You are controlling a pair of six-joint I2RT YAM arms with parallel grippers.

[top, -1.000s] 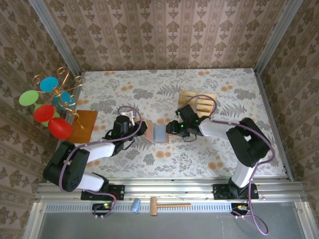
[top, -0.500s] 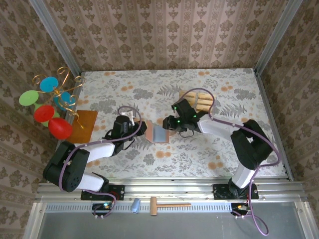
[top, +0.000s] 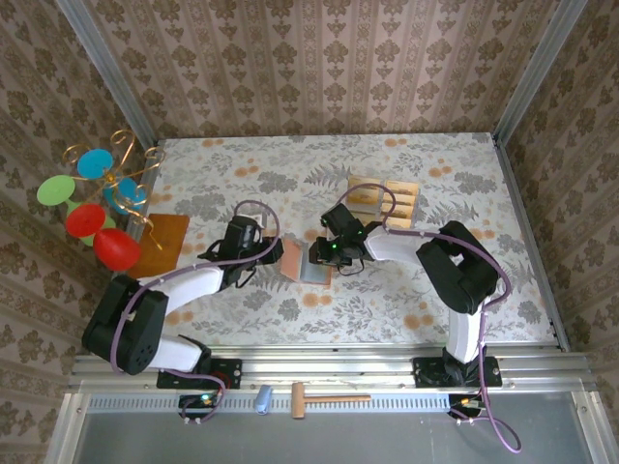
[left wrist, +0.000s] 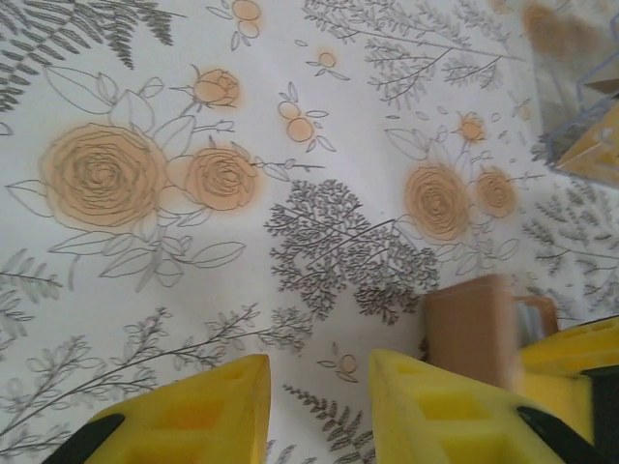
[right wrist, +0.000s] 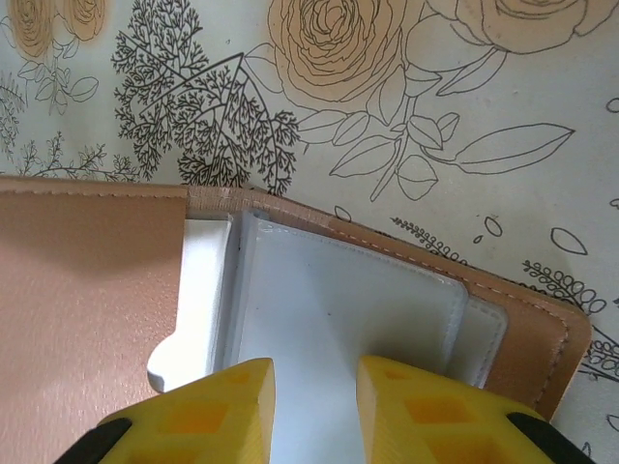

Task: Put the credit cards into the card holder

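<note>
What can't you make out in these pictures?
- Credit cards: count, top view; too small, cable crosses them.
- Card holder: lower part, right wrist view; cut off by the edge and the right gripper's fingers.
- Brown piece: left wrist view; blurred, partly behind the left gripper's finger.

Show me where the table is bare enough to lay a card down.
Bare table: the far strip between the orange-brown board and the credit cards; the right side beyond the right arm; the near strip before the card holder. Crowded: the centre, where left gripper and right gripper meet at the holder.
</note>
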